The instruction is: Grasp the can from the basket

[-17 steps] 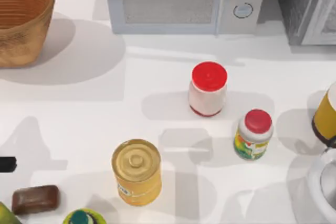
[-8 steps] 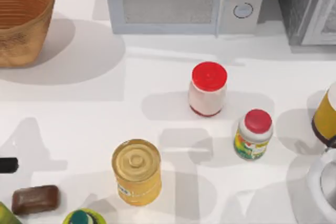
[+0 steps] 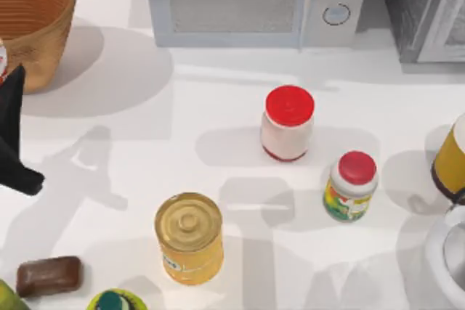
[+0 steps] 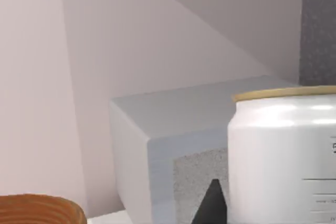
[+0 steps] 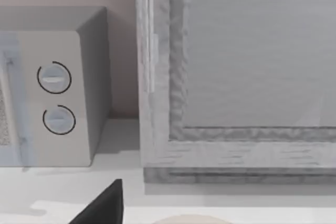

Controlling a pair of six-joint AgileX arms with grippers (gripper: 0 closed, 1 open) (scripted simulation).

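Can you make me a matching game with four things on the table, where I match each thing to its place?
Things:
1. wicker basket
2. white jar with red lid
3. yellow can with gold lid
4. brown block

Places:
A. near the middle of the table, in front of the microwave
B. far left corner of the table
C. near left corner of the table
D. near edge, left of the middle

Right pairs: 1-B, 2-A, 3-D, 4-C
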